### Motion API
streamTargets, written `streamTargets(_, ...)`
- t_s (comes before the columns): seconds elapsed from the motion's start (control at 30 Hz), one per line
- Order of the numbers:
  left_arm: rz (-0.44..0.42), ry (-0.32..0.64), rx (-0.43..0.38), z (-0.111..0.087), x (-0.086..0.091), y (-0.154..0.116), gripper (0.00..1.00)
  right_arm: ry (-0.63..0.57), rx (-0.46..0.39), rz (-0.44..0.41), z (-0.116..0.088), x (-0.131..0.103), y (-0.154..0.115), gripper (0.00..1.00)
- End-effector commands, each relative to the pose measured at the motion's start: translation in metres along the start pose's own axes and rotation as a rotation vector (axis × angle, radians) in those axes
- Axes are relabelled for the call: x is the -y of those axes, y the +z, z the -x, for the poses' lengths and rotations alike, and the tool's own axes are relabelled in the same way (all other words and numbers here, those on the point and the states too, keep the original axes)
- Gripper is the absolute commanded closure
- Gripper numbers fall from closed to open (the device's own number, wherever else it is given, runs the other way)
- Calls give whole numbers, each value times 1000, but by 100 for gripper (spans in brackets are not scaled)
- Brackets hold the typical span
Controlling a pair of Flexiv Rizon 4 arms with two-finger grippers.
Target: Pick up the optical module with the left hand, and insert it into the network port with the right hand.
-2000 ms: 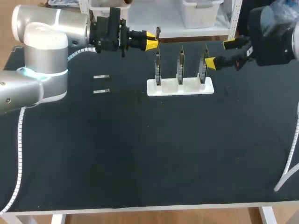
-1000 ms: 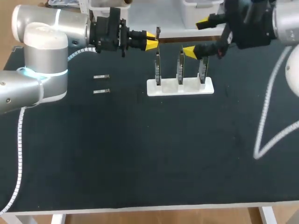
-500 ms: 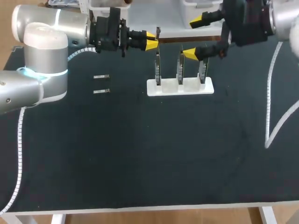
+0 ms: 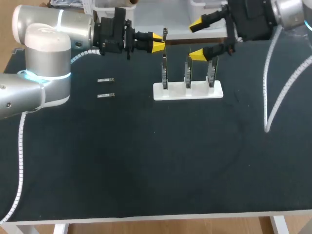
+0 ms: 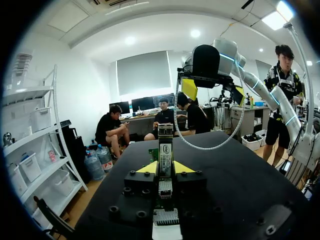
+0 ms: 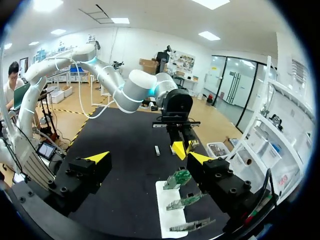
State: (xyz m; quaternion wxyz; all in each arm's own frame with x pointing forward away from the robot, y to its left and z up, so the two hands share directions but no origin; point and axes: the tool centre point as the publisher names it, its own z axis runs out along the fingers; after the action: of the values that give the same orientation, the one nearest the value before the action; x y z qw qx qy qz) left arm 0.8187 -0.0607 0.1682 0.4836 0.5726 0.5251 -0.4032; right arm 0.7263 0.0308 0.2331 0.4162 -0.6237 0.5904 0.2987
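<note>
Handover stage: left gripper (image 4: 157, 42) is clamped on the optical module (image 4: 165, 34), holding it in the air near the network port boards (image 4: 188, 70). Right gripper (image 4: 198, 39) hangs close by, fingers spread wide and empty. Next move probably calls for lining it up on the module's free end and pinching before the left lets go.

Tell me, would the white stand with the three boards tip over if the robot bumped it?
Probably not easily: the white stand lies low and wide on the table. The three circuit boards stand tall and thin on edge in it, so a push up high might rock them. They look stiff but likely fragile.
</note>
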Motion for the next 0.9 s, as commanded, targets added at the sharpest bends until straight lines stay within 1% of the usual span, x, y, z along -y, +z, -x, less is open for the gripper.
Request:
streamTargets(0.03,-1,1,-1,0,-1,0,100,-25,20,355,-2,18,26,0)
streamTargets(0.17,-1,1,-1,0,-1,0,100,-56,46,344,0,20,27,0)
streamTargets(0.37,-1,1,-1,0,-1,0,100,-88,59,290,0,35,14,0)
streamTargets(0.4,-1,1,-1,0,-1,0,100,-97,78,282,1,38,11,0)
streamTargets(0.47,-1,1,-1,0,-1,0,100,-108,76,279,3,41,11,0)
streamTargets(0.6,-1,1,-1,0,-1,0,100,-130,105,284,5,47,17,0)
streamTargets(0.87,-1,1,-1,0,-1,0,100,-129,157,315,2,54,40,0)
streamTargets(0.9,-1,1,-1,0,-1,0,100,-128,154,318,1,54,43,0)
